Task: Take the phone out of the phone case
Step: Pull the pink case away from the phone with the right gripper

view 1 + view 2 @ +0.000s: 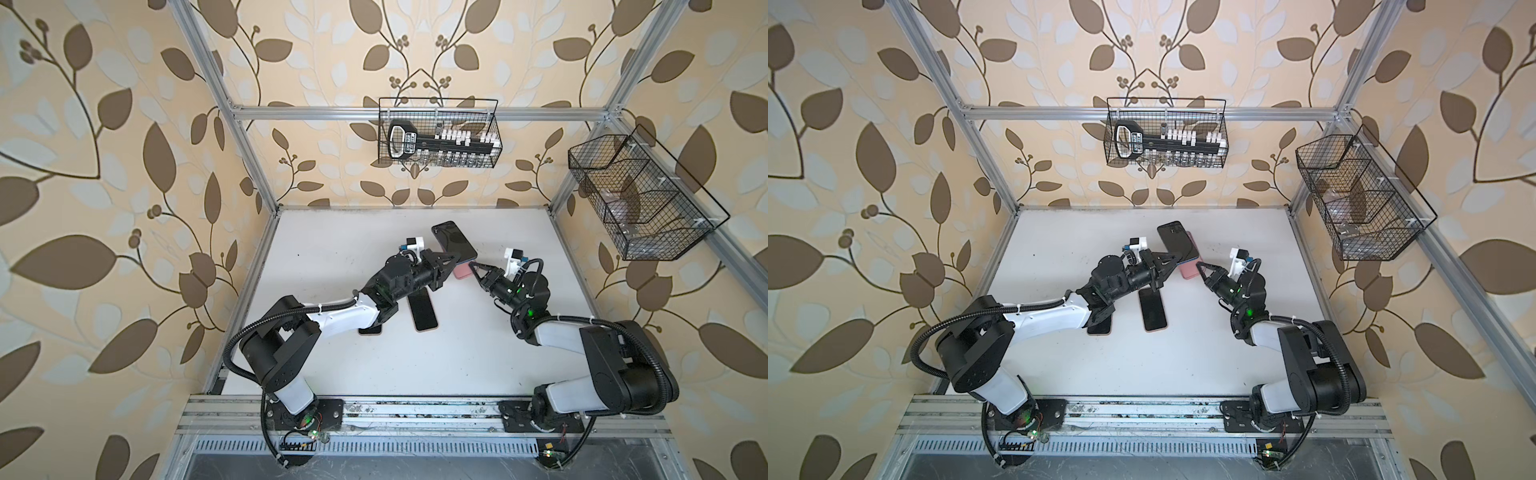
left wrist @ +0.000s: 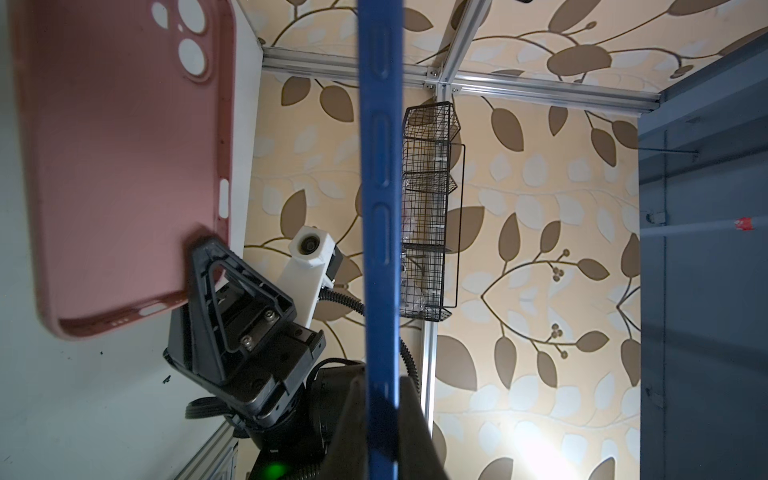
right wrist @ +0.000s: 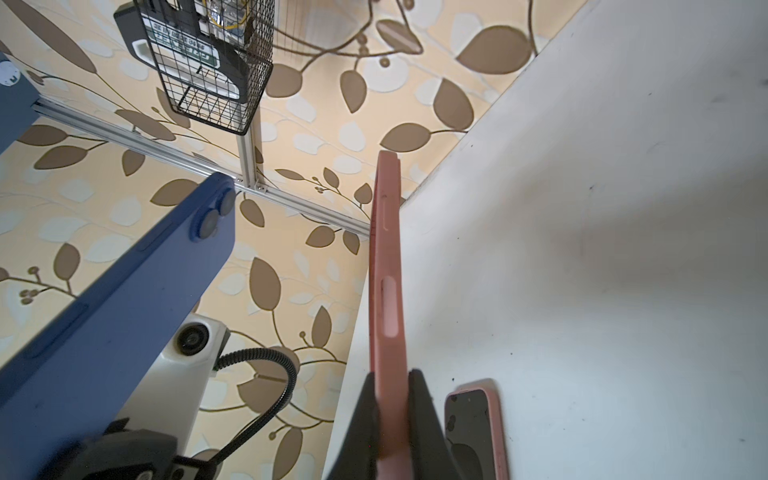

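We hold phone (image 1: 451, 241) over case (image 1: 461, 273)
Our left gripper (image 1: 457, 258) clamps the phone, long axis toward upper left; right gripper (image 1: 473, 266) pinches the case (apparently separated).

White table (image 1: 478, 353), faintly scuffed. Lying flat near frame centre: dark phone (image 1: 424, 313); just left, second phone (image 1: 370, 331), partly covered.

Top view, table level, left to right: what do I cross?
Phone half under the left arm → black phone lying flat → raised blue phone → wire basket on the right wall.
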`<state>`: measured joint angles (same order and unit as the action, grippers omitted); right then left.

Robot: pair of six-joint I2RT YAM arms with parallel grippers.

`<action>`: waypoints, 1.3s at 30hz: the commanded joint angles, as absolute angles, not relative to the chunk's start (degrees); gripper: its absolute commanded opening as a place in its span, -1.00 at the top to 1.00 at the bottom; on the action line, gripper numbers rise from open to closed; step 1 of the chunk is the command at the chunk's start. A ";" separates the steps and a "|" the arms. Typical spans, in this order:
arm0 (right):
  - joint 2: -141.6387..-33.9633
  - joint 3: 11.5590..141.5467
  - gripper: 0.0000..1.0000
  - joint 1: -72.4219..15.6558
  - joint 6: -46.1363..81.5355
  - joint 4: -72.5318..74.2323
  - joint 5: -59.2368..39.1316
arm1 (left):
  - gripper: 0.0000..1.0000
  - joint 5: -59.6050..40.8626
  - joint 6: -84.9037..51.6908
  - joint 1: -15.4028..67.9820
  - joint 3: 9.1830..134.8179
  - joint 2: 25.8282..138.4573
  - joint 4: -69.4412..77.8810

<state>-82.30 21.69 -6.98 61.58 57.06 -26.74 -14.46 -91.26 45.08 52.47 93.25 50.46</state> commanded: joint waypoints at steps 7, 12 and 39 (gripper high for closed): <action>-76.22 19.90 1.00 -3.67 55.78 46.32 -19.51 | 1.00 -16.17 -82.89 45.36 56.43 89.53 47.27; -76.91 19.70 1.00 -0.97 55.41 44.70 -16.18 | 1.00 -16.35 -79.02 44.14 56.25 88.54 43.36; -96.64 30.49 0.85 7.40 53.07 45.01 -12.84 | 1.00 -23.59 -73.13 38.07 61.07 92.18 35.93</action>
<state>-95.85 28.71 6.92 54.13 44.66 -14.04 -21.21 -75.20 38.87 56.90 92.71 30.81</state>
